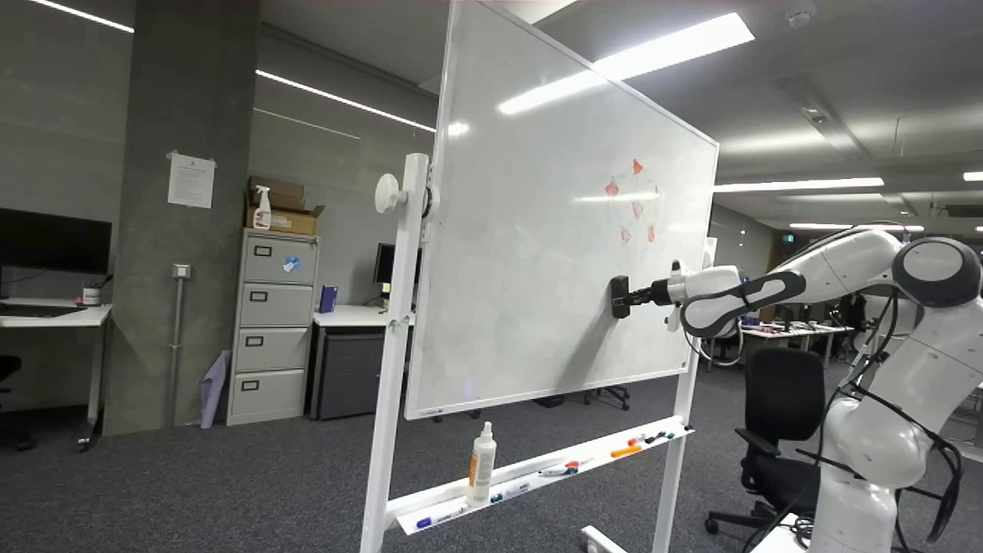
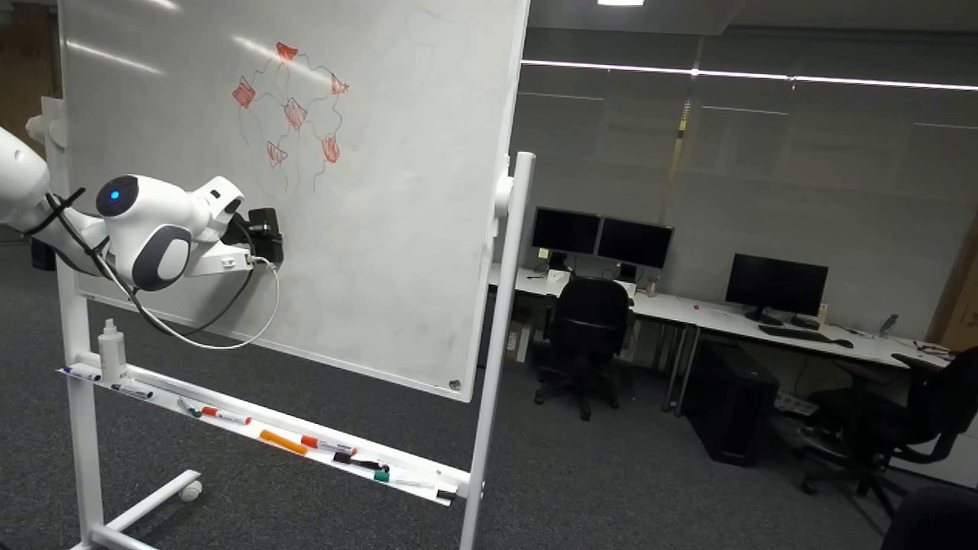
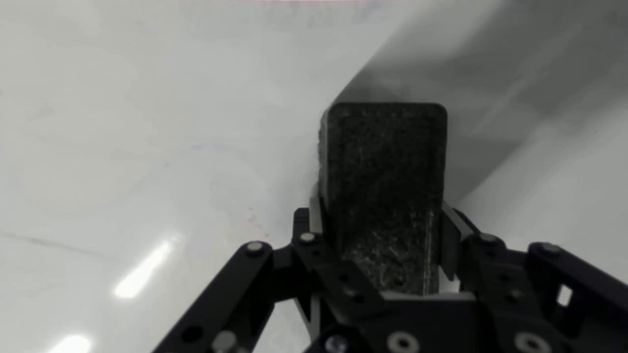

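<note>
My gripper (image 3: 382,235) is shut on a black block-shaped eraser (image 3: 385,162), with a finger on each side of it. The eraser also shows in both exterior views (image 1: 620,297) (image 2: 267,235), at the face of the whiteboard (image 1: 522,292) (image 2: 397,252). It is against the board or very close to it; I cannot tell which. Its shadow falls on the board beside it. A drawing of red shapes (image 1: 637,209) (image 2: 295,113) joined by thin dark lines is on the board above my gripper. Faint smudges show on the board in the wrist view.
Below the board, a white ledge (image 1: 530,480) holds a spray bottle (image 1: 481,465), an orange marker (image 1: 626,452) and several other markers. White frame posts (image 1: 395,346) (image 2: 497,344) stand at the board's sides. A black chair (image 1: 783,415) stands near the arm's base.
</note>
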`<state>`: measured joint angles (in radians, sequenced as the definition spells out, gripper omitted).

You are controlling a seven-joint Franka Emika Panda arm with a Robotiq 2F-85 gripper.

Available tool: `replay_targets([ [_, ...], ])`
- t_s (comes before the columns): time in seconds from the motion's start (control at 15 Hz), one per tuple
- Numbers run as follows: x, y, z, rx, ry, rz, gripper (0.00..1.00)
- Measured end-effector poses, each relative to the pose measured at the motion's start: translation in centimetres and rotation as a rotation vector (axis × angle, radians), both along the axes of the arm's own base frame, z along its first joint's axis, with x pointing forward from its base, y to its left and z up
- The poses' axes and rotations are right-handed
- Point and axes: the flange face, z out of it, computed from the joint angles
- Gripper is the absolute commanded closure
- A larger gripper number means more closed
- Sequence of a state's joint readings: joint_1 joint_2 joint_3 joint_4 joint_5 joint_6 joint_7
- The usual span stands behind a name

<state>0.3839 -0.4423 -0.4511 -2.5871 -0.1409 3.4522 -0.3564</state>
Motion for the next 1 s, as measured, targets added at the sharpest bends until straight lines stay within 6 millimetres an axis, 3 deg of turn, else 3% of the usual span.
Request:
replay_targets([
  [0.27, 0.1, -0.3, 0.9, 0.002, -0.019, -0.006, 0.69],
  [1.0, -0.3, -5.6, 9.3, 0.045, -0.191, -0.097, 0.69],
])
